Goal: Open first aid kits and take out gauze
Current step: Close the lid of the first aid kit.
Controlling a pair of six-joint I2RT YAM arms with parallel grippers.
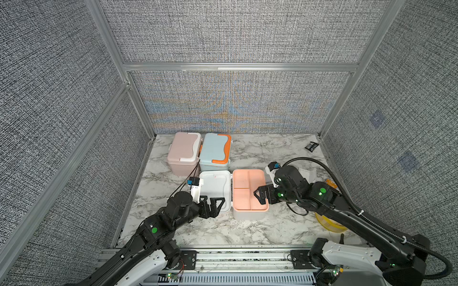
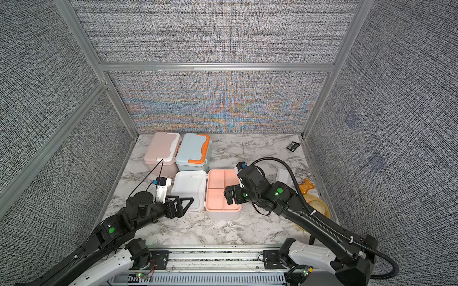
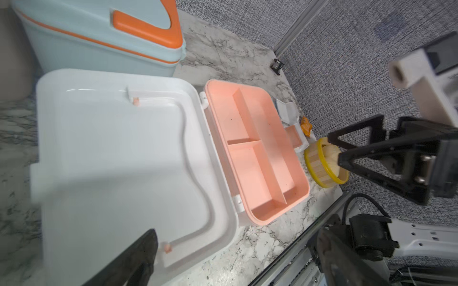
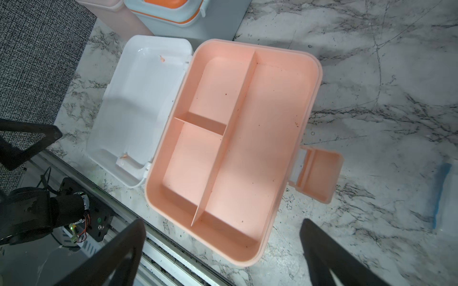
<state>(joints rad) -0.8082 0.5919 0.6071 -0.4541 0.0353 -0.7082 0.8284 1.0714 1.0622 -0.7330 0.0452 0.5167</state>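
Note:
The white and peach first aid kit lies open in both top views. Its white lid (image 1: 215, 190) is flat to the left, and its peach divided tray (image 1: 247, 188) is empty. The pink kit (image 1: 184, 153) and the blue and orange kit (image 1: 215, 151) stand shut behind it. My left gripper (image 1: 213, 201) is open over the near edge of the lid. My right gripper (image 1: 259, 196) hovers open over the tray's near right corner (image 4: 247, 255), holding nothing. A wrapped gauze pad (image 2: 282, 174) lies on the table right of the kit, partly hidden by the right arm.
A small black packet (image 1: 311, 145) lies at the far right corner. An orange wrapper (image 2: 306, 185) and a yellow-rimmed bowl (image 3: 322, 163) sit by the right wall. The peach latch flap (image 4: 319, 173) hangs open on the tray's side. Grey walls enclose the marble table.

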